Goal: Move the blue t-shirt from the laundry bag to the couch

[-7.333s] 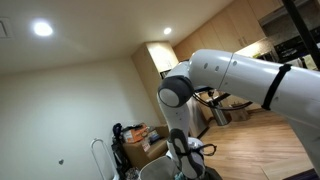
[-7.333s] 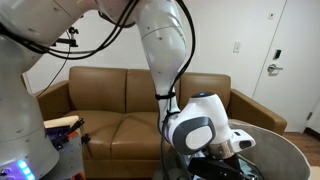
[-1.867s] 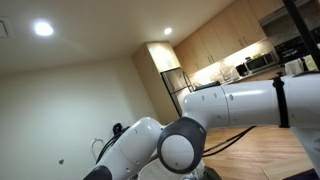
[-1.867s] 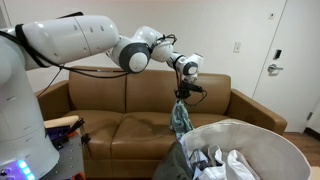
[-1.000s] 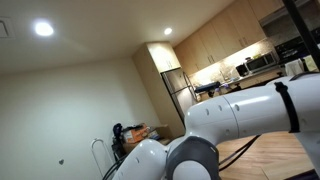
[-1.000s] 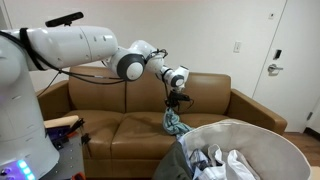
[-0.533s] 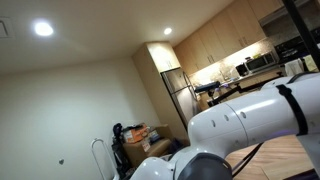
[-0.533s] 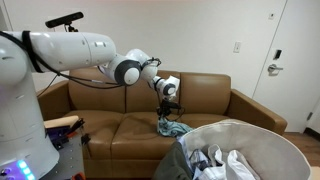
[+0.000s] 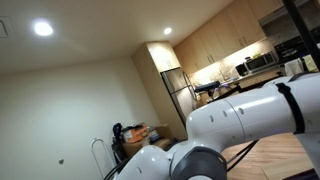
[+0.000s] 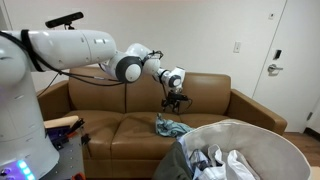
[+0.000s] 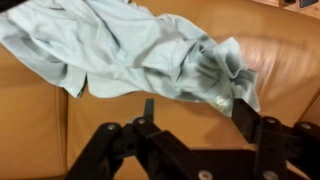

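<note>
The blue t-shirt (image 10: 171,126) lies crumpled on the seat of the brown couch (image 10: 110,128). In the wrist view it is a pale blue heap (image 11: 130,45) spread over the brown leather (image 11: 200,120). My gripper (image 10: 177,101) hangs a little above the shirt, apart from it. Its fingers (image 11: 195,108) are spread wide with only couch leather between them. The laundry bag (image 10: 245,152) stands in front of the couch at the lower right and holds white and dark clothes.
The arm's body (image 9: 250,115) fills the lower right of an exterior view, with a kitchen (image 9: 230,60) behind. A white door (image 10: 295,55) is on the wall to the right of the couch. A dark stand (image 10: 62,130) is by the couch's left arm.
The gripper lowered the shirt from above the bag onto the couch seat, opened, and rose slightly. The shirt now lies free on the cushion.
</note>
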{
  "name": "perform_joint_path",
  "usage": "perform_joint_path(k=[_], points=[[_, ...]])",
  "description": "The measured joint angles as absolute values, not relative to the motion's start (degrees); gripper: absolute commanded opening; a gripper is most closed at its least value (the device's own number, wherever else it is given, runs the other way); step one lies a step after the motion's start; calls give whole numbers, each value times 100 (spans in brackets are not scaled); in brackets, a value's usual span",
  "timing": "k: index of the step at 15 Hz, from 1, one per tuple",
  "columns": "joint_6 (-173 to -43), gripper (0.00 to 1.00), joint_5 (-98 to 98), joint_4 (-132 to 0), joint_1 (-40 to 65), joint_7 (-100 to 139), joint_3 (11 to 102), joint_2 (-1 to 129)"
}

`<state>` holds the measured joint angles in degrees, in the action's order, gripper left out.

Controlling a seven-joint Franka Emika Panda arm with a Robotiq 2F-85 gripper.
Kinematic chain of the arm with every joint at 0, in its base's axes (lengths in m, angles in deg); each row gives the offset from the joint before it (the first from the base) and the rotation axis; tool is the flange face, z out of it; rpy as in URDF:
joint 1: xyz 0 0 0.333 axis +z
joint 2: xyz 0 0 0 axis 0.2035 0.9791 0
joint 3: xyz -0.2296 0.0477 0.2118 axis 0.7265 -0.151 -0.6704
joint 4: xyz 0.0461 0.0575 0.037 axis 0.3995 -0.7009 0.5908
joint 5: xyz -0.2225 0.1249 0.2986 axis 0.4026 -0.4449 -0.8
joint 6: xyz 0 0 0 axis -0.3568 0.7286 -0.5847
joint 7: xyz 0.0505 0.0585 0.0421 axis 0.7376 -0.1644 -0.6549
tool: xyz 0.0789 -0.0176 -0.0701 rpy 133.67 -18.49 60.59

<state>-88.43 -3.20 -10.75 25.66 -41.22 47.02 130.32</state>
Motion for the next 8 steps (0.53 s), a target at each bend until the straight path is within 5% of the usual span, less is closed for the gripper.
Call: perform_joint_path(k=[8], points=[[-7836,100,-372,-694,2526,-4045,4985,12356]])
